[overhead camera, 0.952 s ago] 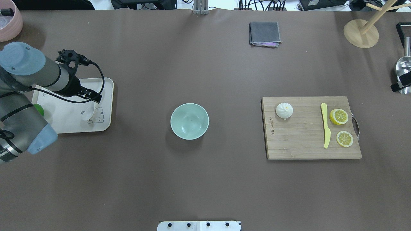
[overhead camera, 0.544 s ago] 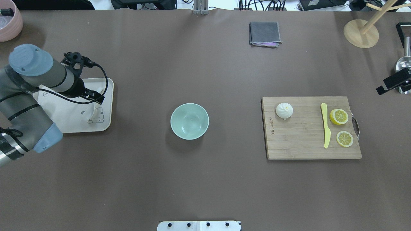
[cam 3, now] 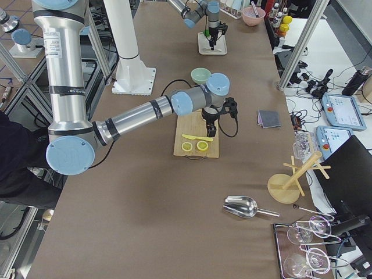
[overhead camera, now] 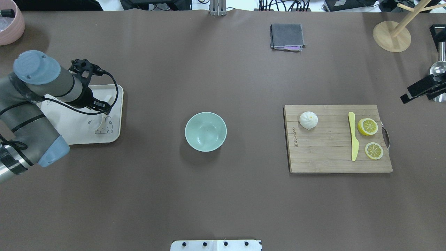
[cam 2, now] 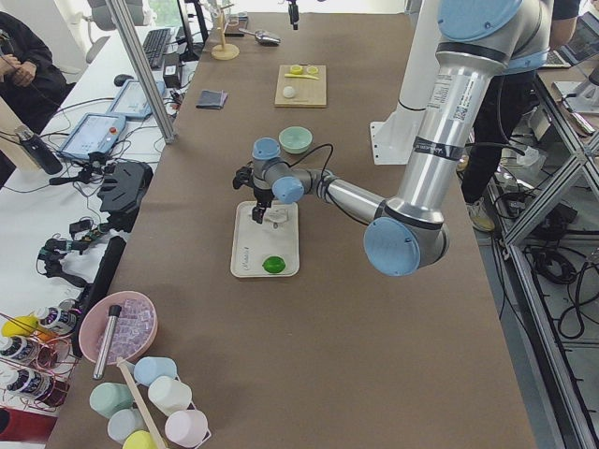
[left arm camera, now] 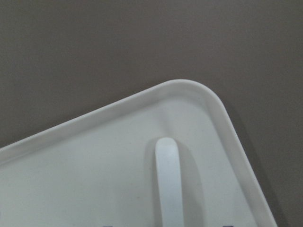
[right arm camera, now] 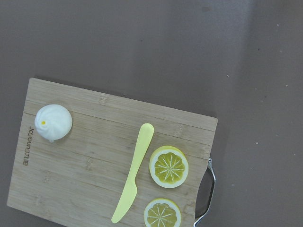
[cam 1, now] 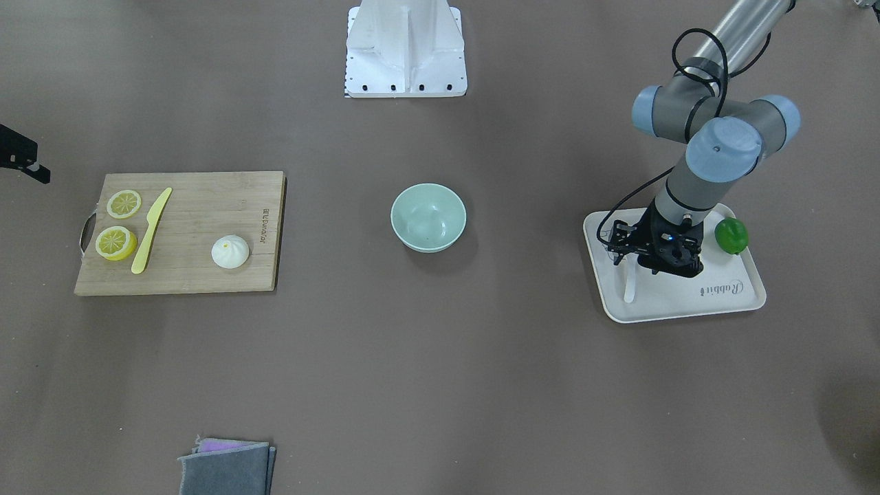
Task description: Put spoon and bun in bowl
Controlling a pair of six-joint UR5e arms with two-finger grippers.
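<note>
The white spoon (cam 1: 628,283) lies on the white tray (cam 1: 680,304) at the table's left side. In the left wrist view its handle (left arm camera: 168,184) points to the tray's corner. My left gripper (overhead camera: 104,108) hangs low over the spoon's middle, with dark fingertips at either side of the handle, and looks open. The mint-green bowl (overhead camera: 205,131) stands empty at the table's centre. The white bun (overhead camera: 308,120) sits on the wooden cutting board (overhead camera: 327,157) and shows in the right wrist view (right arm camera: 53,122). My right gripper (overhead camera: 420,90) is high at the right edge, its fingers hidden.
A yellow knife (overhead camera: 353,136) and two lemon slices (overhead camera: 368,126) share the board. A green fruit (cam 1: 731,235) lies on the tray. A grey cloth (overhead camera: 287,36), a wooden stand (overhead camera: 391,36) and a pink bowl (overhead camera: 8,24) are along the far edge.
My left gripper has come down slightly over the spoon. My right gripper has come in from the right edge toward the board. The spoon, bun and bowl have not moved.
</note>
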